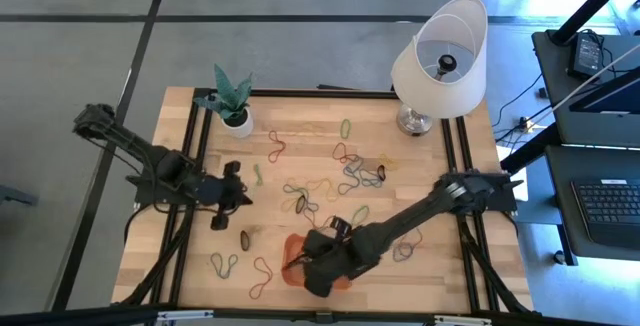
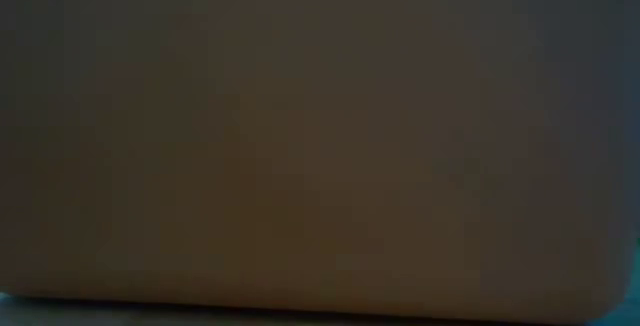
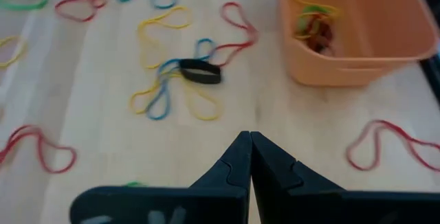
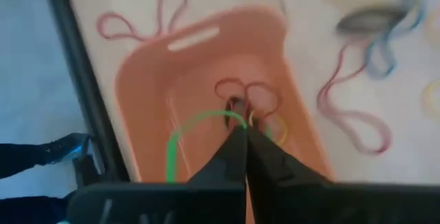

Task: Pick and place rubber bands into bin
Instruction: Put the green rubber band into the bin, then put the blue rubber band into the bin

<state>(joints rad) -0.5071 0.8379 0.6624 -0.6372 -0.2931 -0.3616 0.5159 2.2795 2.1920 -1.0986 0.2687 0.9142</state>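
Over the bin, right gripper pinches green band

The tabletop is pale wood planks with visible grain, matt. The bin looks like smooth orange plastic with a soft sheen. The rubber bands look thin, dull rubber. The lamp base shines like polished metal.

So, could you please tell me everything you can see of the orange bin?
The bin is a small, shallow orange tray of smooth plastic with rounded corners and a slot handle in one rim. It sits upright on the wooden table near the front edge. A few rubber bands, red and yellow, lie inside. The right gripper is above it, shut on a green rubber band that loops down into it.
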